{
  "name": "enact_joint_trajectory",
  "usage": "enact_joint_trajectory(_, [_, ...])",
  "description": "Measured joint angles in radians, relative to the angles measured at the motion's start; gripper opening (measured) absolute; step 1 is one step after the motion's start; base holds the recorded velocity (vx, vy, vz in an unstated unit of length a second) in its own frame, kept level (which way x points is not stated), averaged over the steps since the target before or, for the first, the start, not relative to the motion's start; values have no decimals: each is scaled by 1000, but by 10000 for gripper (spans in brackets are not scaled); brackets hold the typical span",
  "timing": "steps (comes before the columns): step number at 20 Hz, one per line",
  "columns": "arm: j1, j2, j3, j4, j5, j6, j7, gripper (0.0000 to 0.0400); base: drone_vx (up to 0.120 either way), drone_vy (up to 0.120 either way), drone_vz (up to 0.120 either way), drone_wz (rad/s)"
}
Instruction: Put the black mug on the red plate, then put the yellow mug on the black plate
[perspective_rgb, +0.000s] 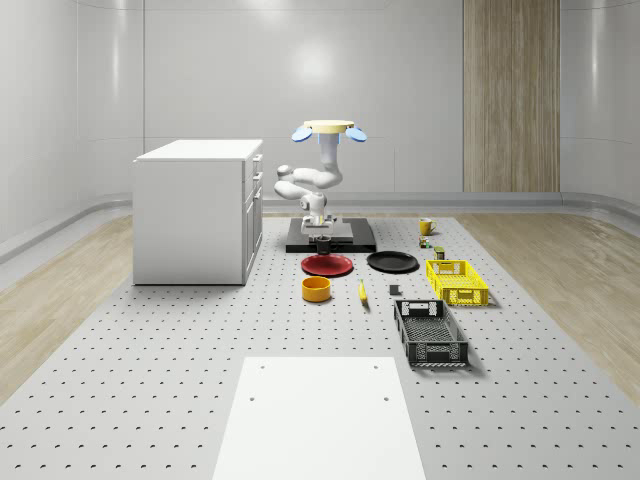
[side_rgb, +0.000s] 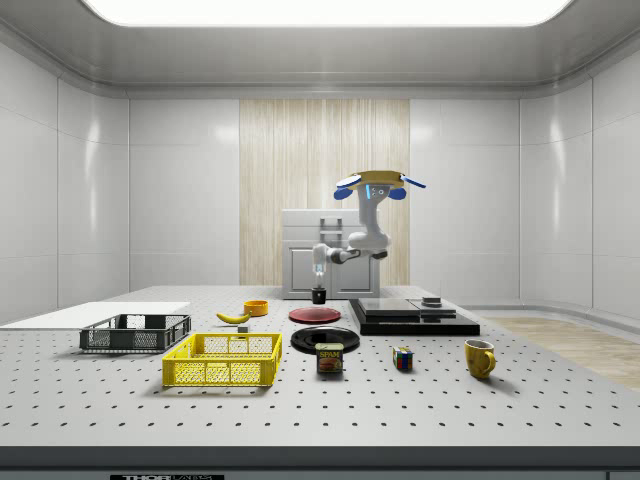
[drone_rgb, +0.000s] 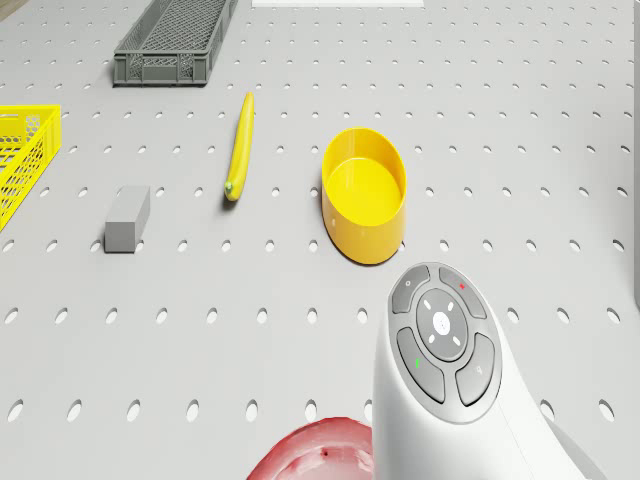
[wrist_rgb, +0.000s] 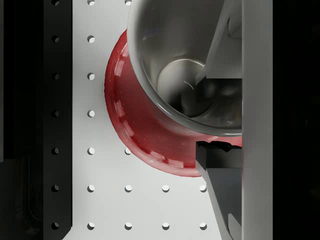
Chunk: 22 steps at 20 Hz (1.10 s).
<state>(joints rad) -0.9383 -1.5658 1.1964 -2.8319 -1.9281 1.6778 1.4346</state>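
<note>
One mug, the black one (wrist_rgb: 185, 70), hangs clamped by its rim in my pincer (wrist_rgb: 215, 107) above the red plate (wrist_rgb: 145, 145); drone hovering there, I should centre, then lower gently.

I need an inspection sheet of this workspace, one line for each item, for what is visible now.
Surface: grey perforated table with a white panel at its near edge.
Job's things: black mug held above the red plate, not yet set down; yellow mug standing on the table; black plate bare, beside the red plate.
Clutter: yellow bowl, banana, small grey block, yellow basket, dark basket, can, colour cube.
Gripper: gripper shut on the black mug's rim; drone hovers over the dark platform.
Cables: nothing seen.
Surroundings: white cabinet, pale walls, wooden floor.
</note>
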Motion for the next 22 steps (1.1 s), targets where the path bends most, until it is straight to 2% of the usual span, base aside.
enact_joint_trajectory(4, [6,-2,-35,0,-34,12,-2,110,0,0,0,0])
enact_joint_trajectory(14, [-29,11,-83,-6,-84,10,46,110,0,0,0,0])
enact_joint_trajectory(22, [-53,23,-157,25,-155,33,52,110,0,0,0,0])
